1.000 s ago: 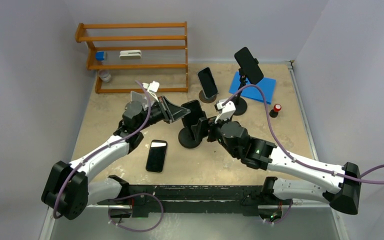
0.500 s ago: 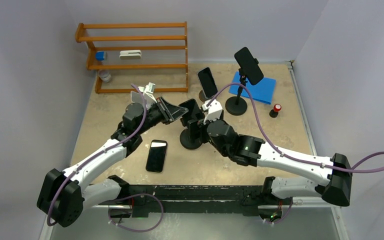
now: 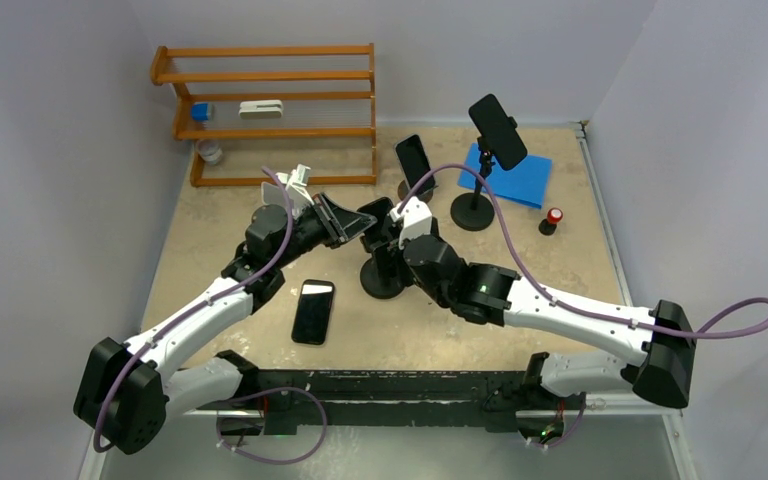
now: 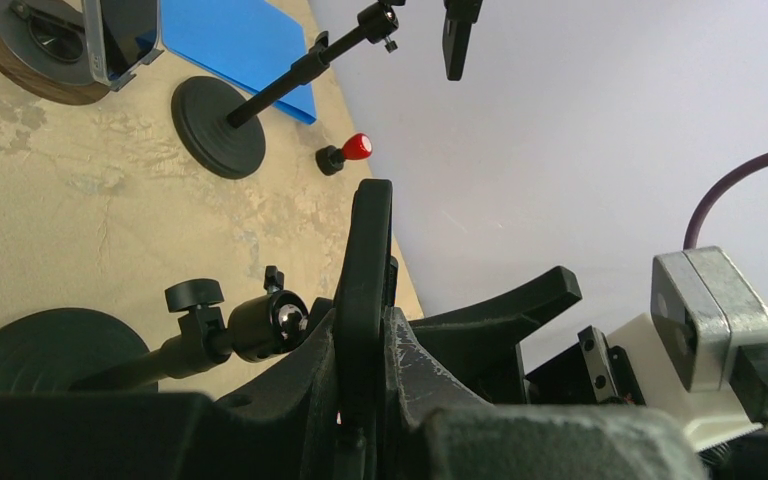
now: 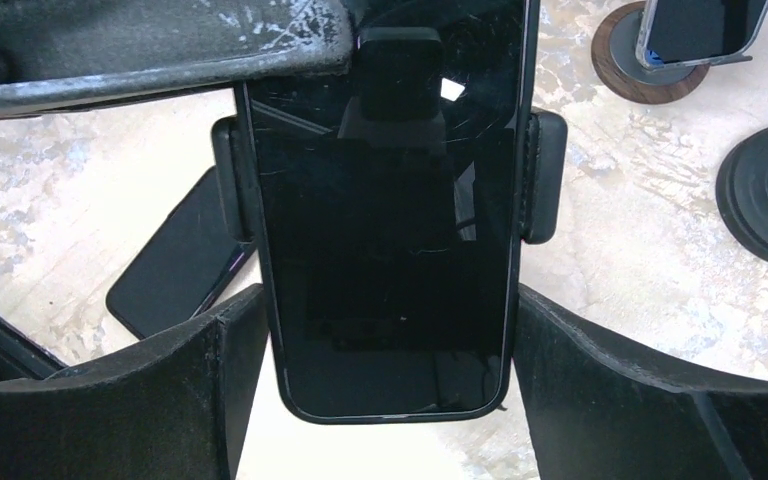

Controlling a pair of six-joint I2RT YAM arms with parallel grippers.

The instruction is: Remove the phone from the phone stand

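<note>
At the phone stand (image 3: 382, 281), left fingers (image 4: 430, 385) clench the phone (image 5: 390, 250); right fingers (image 5: 640, 400) straddle it, spread.

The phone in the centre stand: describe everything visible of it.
The phone is a black slab with rounded corners and a dark, glossy, smudged screen that is off. It stands in portrait, gripped at mid-height on both long sides by the padded stand clamps. The left gripper is shut on its left long side, near the top. The open right gripper straddles its lower end; whether those fingers touch it cannot be told.
</note>
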